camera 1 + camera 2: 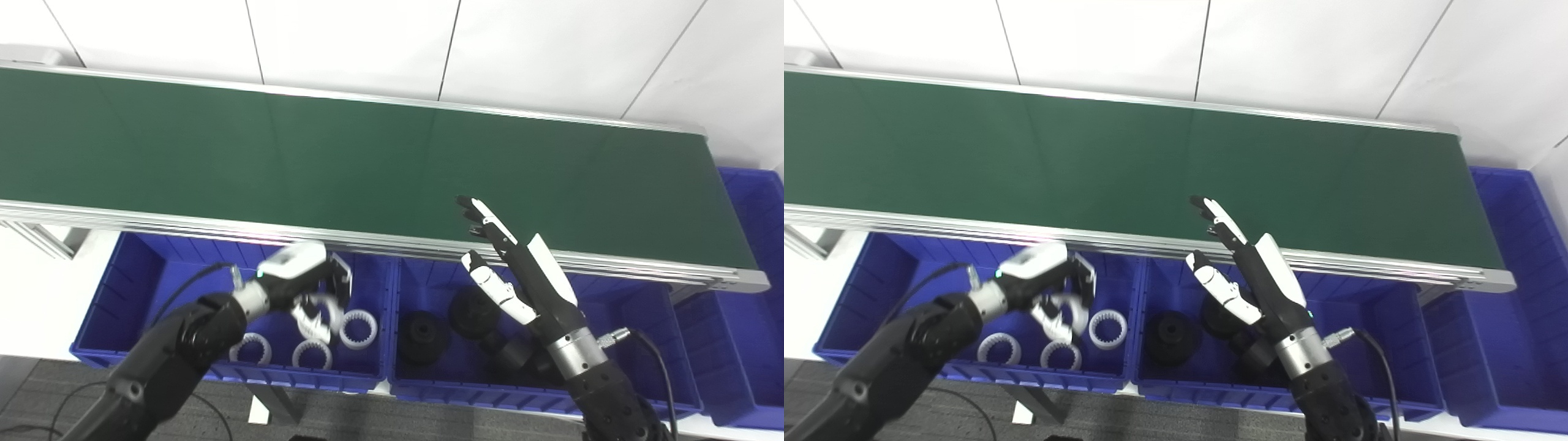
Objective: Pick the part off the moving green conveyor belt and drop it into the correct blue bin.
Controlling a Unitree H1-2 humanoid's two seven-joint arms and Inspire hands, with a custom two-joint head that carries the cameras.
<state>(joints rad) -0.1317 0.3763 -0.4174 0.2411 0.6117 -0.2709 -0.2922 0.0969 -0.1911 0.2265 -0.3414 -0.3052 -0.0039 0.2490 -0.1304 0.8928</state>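
Observation:
The green conveyor belt (367,159) carries no part in view. My left hand (306,282) hangs over the left blue bin (141,288), its fingers and thumb curled around a blurred white toothed ring (323,304). Three more white rings (358,329) lie on that bin's floor. My right hand (514,269) is open and holds nothing. Its fingers stretch up over the belt's near rail, above the middle blue bin (618,306). That bin holds black round parts (422,334).
A third blue bin (759,245) stands past the belt's right end. The belt's aluminium rail (184,223) runs just above the bins' back walls. White wall panels lie behind the belt. A cable (658,361) trails from my right wrist.

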